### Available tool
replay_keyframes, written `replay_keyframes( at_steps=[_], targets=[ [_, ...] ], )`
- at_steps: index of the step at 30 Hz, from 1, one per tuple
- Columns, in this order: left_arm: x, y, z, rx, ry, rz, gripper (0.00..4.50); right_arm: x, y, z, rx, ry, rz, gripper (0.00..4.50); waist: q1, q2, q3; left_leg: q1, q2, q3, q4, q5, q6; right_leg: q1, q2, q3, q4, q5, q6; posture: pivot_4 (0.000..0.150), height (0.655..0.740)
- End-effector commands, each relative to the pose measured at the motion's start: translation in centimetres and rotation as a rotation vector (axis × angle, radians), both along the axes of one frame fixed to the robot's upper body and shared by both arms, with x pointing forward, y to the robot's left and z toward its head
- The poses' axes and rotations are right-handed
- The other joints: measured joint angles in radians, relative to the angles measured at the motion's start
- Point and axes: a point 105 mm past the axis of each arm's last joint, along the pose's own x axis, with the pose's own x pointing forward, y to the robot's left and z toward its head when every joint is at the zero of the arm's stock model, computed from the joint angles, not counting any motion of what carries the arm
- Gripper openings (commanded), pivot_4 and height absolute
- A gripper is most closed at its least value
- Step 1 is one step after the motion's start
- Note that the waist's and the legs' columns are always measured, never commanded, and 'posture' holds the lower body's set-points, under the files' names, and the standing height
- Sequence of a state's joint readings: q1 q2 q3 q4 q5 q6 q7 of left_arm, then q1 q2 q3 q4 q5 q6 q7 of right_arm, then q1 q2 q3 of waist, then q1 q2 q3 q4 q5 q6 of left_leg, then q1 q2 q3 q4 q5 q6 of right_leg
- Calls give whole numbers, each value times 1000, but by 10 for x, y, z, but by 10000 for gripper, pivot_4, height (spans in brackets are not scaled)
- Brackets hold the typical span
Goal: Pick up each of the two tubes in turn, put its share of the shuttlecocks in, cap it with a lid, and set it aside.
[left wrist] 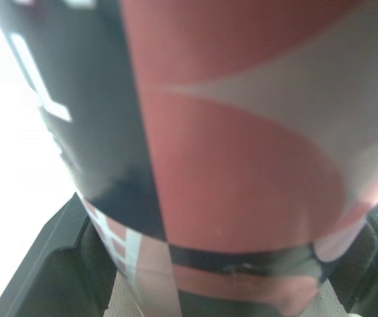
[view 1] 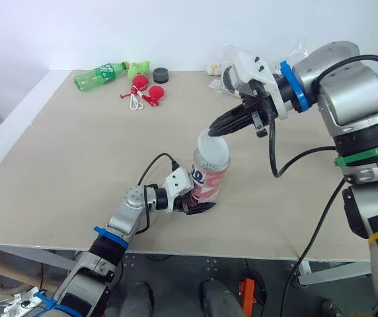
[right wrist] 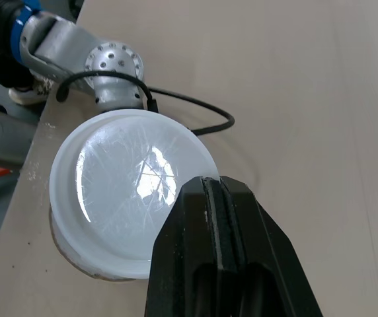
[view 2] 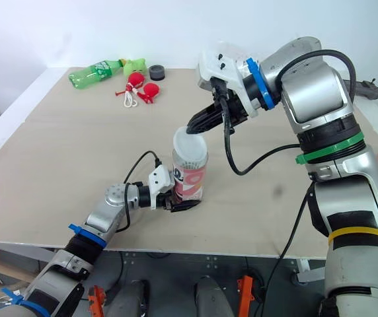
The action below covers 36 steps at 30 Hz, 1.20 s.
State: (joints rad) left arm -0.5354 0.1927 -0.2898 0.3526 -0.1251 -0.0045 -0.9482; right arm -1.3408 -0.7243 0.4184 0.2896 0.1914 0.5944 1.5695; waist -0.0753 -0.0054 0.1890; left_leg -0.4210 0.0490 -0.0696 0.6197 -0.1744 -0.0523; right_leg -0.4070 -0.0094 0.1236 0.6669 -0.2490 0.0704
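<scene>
My left gripper is clamped around the tube near its base, one black finger on either side of the red, white and dark label. The tube stands upright near the front edge of the table.

Up top, my right gripper has its fingers pressed together, tips down on the far rim of the translucent white lid. The lid sits over the tube's mouth. Whether a sliver of rim is caught between the fingers, I cannot tell.

A black cable droops from my right wrist and hangs close beside the tube. Another cable loops off my left wrist across the tabletop.

Well apart, along the back edge, lie a green plastic bottle on its side, a small green toy, a dark grey ring and two red balls on a white cord. Crumpled clear plastic sits behind my right arm.
</scene>
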Motion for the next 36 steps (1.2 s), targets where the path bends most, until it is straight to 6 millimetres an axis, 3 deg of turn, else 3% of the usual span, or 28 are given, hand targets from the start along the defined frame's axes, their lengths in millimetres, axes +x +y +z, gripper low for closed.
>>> replay_keyframes(
  at_steps=[1,13,36],
  targets=[
    [2,5,-15,56,28,25,36647,-9,1,15,-12,-34,55,1295,0,0,0,0,0,0,0,0,0,0,0,0,0,0,0,1500,7400],
    [2,4,-16,55,25,20,36647,-11,-1,17,-28,-41,58,1295,0,0,0,0,0,0,0,0,0,0,0,0,0,0,0,1500,7400],
    [2,5,-16,53,24,24,36647,-8,-4,-14,-129,-31,82,1295,0,0,0,0,0,0,0,0,0,0,0,0,0,0,0,1500,7400]
  ],
)
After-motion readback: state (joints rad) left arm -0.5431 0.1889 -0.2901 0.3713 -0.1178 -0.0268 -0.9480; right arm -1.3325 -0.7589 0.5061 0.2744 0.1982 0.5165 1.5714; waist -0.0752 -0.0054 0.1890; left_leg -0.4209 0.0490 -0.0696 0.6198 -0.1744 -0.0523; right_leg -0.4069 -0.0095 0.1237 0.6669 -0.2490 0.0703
